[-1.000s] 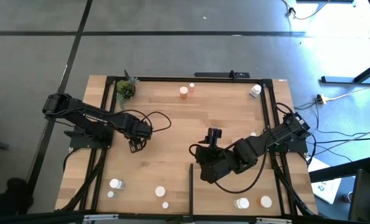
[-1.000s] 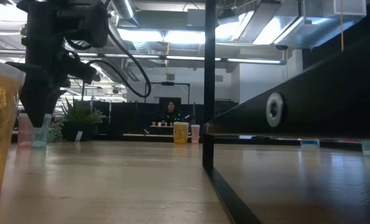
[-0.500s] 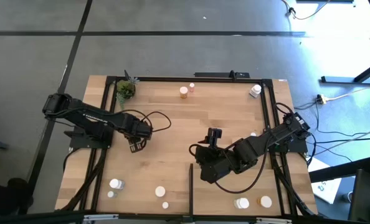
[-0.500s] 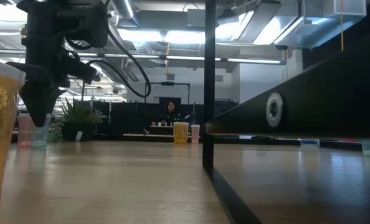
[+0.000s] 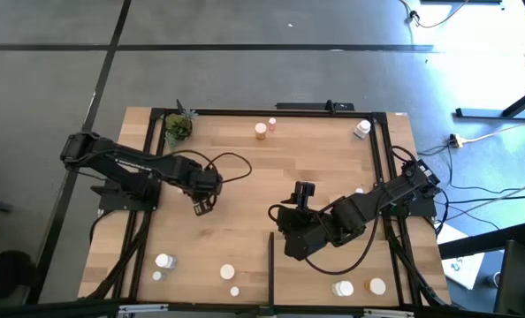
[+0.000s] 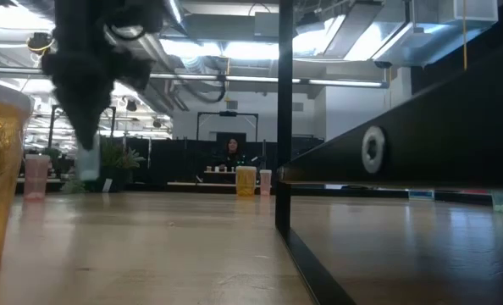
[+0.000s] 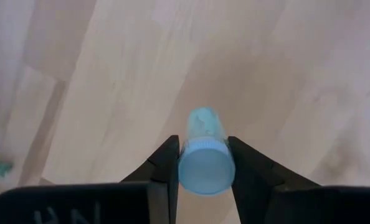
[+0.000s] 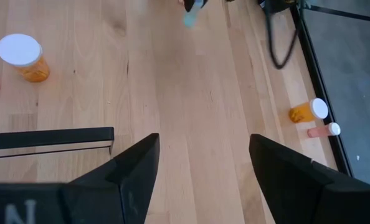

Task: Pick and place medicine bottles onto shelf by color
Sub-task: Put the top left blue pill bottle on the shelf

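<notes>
My left gripper [image 7: 200,163] pinches a pale greenish bottle [image 7: 203,152] by its cap end, one finger [image 7: 166,165] on each side, and holds it clear of the counter [image 7: 110,74]. From above, that gripper [image 5: 202,204] hangs over the left-centre of the counter [image 5: 245,177], below the plant [image 5: 178,127] in the far left corner. In the low view the bottle [image 6: 86,161] hangs under the gripper, off the wood.

My right gripper [image 8: 203,162] is spread wide with nothing between its fingers. It waits over the near middle of the counter, right of the black strip [image 5: 270,261] edging the shelf [image 5: 333,265].

An orange bottle [image 5: 261,131] stands at the far edge, with a tiny pale one [image 5: 272,123] just beside it. A white bottle [image 5: 361,129] lies near the far right corner. On the near left stand four white-capped bottles [image 5: 163,261], [image 5: 227,272], [image 5: 235,291]. On the shelf's near end are a white bottle [image 5: 343,288] and an orange one [image 5: 376,286]. My right wrist view shows an orange bottle [image 8: 23,57] beside the strip [image 8: 48,138].
</notes>
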